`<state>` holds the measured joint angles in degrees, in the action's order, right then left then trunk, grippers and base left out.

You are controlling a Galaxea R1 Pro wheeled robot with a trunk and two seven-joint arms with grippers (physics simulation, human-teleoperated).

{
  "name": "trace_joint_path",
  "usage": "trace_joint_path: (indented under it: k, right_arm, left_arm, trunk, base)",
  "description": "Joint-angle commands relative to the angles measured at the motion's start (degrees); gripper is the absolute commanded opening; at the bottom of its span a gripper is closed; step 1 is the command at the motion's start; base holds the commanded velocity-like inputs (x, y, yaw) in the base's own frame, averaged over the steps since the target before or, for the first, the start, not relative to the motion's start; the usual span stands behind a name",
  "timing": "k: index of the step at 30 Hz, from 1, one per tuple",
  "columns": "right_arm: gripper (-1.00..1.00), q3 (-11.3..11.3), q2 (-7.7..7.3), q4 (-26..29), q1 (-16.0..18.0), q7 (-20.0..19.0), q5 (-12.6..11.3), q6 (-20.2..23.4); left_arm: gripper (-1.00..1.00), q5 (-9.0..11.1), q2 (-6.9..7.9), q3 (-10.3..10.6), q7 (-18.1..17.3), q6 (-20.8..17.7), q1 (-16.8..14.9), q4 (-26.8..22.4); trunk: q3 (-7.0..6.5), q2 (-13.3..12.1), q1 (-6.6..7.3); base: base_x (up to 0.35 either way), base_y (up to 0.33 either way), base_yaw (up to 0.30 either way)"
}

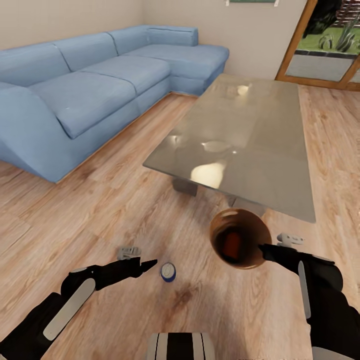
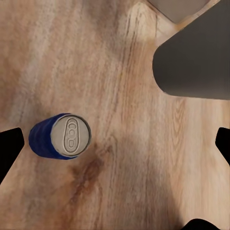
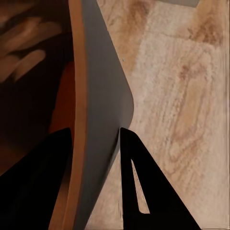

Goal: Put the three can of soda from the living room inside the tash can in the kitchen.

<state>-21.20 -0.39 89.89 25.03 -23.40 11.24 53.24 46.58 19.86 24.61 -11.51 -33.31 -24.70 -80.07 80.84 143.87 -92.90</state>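
A dark blue can of soda stands upright on the wood floor, silver top up. My left gripper hangs open above the floor, and the can sits between its fingers, close to one of them. My right gripper is shut on the rim of the grey tash can, one finger inside and one outside. The can is held off the floor, tilted toward me. An orange can of soda lies in its brown inside. Its grey outside looms beside the blue can.
The grey low table stands just beyond the tash can, its legs close by. A blue corner sofa fills the left and back. A wood-framed glass door is at the back right. Bare wood floor lies between sofa and table.
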Motion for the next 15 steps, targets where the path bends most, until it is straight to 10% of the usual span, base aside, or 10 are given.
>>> trace_joint_path:
  k: [1, 15]
  right_arm:
    - [-1.0, 0.0, 0.0, 0.0, 0.0, -0.1, -0.7, 0.1]
    - [-1.0, 0.0, -0.05, 0.0, 0.0, -0.1, -0.7, 0.4]
  left_arm:
    - [1.0, 0.0, 0.0, 0.0, 0.0, 0.0, 0.0, 0.0]
    - [1.0, 0.0, 0.21, 0.0, -0.1, -0.1, 0.0, 0.0]
  trunk:
    - [-0.07, 0.0, 0.0]
    - [-0.52, 0.0, 0.0]
  base:
    - [0.0, 0.0, -0.195]
    - [0.0, 0.083, -0.089]
